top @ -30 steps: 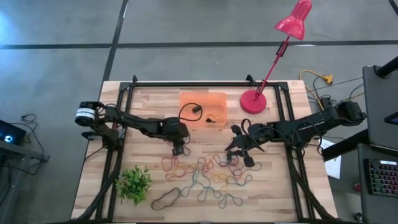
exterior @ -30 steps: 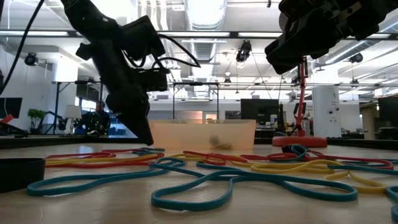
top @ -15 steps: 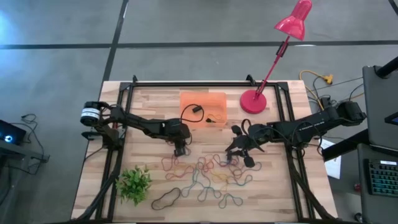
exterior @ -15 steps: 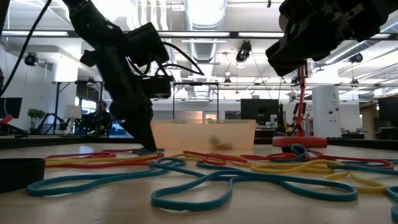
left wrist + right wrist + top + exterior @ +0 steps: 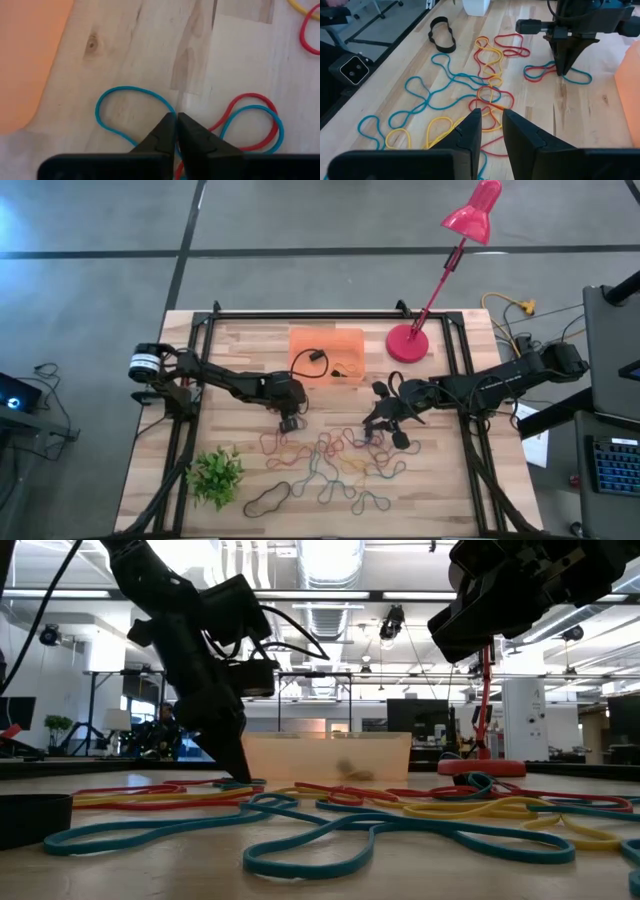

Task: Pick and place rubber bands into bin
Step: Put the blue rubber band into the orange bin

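Blue rubber band (image 5: 131,112), paired with a red one (image 5: 252,112), pinched between the fingertips of the left end effector (image 5: 176,120), fingers pressed together on the strand, tips down at the desk (image 5: 240,350) just on the near side of the bin (image 5: 327,355). Rest of the rubber bands (image 5: 330,465) spread in a loose tangle a little farther from the bin, toward the desk's front edge. Right end effector (image 5: 491,116) poised over that tangle, fingers a narrow gap apart, nothing visibly between them.

Best lifted straight up and slowly, so the floppy loop comes free without dragging the red one or slipping from so thin a pinch. Worth checking that the strand really hangs from the tips before swinging toward the bin. Then carried well over the orange rim and released low, inside the walls, clear of the left arm's black cable (image 5: 308,360) looping above the tray. Right arm better held back meanwhile, out of the left arm's path.
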`<control>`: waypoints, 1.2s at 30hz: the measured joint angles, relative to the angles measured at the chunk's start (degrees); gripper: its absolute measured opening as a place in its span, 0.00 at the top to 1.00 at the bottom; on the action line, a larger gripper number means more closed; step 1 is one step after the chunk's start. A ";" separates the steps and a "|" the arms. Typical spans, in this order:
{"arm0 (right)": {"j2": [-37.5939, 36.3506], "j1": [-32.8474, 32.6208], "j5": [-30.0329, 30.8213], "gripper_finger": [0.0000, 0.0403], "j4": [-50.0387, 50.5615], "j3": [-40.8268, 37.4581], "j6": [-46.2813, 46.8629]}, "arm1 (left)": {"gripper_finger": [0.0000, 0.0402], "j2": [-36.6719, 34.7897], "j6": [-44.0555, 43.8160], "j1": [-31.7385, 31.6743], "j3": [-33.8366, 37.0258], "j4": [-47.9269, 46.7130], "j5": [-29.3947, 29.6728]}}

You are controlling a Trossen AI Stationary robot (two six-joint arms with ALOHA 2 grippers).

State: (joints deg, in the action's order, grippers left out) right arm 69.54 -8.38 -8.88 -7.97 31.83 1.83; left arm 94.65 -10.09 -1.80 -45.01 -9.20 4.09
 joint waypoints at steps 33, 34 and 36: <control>-0.02 0.00 1.55 0.83 -0.11 -0.04 -0.50 | 1.00 -16.53 8.10 1.07 -1.88 2.47 6.84; -0.02 -0.02 1.55 0.83 -0.11 -0.04 -0.50 | 1.00 -17.18 8.74 1.07 -1.83 3.14 7.77; -0.02 -0.02 1.55 0.83 -0.11 -0.04 -0.50 | 1.00 -18.14 9.89 1.07 -1.64 5.88 9.60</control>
State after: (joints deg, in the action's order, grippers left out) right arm 69.52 -8.40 -7.33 -8.08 31.79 1.32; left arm 76.51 -0.20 -0.73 -46.65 -3.32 13.69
